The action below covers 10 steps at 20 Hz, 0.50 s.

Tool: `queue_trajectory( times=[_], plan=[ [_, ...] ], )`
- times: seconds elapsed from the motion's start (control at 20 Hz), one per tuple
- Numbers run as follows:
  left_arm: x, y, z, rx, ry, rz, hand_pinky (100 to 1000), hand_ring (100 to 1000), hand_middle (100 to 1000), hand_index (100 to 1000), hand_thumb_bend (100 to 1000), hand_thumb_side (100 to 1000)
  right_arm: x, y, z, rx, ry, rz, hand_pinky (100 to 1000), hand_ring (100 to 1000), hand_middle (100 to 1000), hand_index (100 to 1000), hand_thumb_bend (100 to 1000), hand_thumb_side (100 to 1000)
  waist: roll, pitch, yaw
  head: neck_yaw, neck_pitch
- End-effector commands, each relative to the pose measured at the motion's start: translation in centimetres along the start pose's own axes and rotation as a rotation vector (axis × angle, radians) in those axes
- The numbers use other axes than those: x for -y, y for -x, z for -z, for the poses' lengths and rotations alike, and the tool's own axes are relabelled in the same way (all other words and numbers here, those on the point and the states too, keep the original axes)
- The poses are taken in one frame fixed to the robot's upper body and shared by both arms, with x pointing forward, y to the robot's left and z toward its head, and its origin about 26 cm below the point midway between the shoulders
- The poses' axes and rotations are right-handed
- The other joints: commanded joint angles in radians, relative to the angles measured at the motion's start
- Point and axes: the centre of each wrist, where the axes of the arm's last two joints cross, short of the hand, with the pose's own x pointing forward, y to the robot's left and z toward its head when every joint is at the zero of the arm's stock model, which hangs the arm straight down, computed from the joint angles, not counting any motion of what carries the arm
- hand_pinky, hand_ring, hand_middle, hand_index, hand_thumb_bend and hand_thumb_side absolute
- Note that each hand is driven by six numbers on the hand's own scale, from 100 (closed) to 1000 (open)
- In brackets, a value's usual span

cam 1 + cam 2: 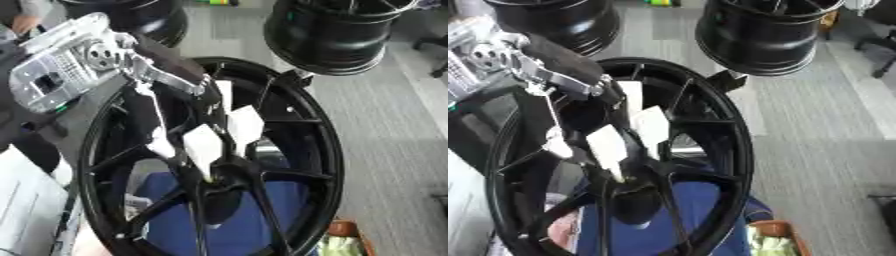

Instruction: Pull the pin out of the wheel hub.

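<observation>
The black wheel hub lies flat at centre frame. The left hand is reached in from upper left, pale-tipped fingers gathered at the hub's centre, seemingly pinched on a small pale pin, hardly distinguishable.

L robot hand reaching down, apparently pinching.
</observation>
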Motion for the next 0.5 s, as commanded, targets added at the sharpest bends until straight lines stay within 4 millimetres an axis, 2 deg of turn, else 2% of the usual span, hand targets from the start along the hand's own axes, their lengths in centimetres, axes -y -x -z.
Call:
queue_trajectory(
  times=[0.05, 0.5],
  plan=[
    [-0.67, 0.09, -0.71, -0.011, -0.023, 0.022, 776, 798, 788, 862, 434, 358, 0.82, 0.00, -0.05, -0.002, 0.028, -0.006, 889, 863, 819, 875, 100, 139, -0.002, -0.013, -0.002, 0.002, -0.005],
    [-0.28, 0.40, -0.31, -0.008, -0.018, 0.003, 763, 784, 772, 858, 427, 358, 0.62, 0.06, -0.07, -0.009, 0.031, 0.001, 890, 864, 820, 873, 100, 144, -0.002, -0.011, -0.004, 0.004, -0.008]
  ],
)
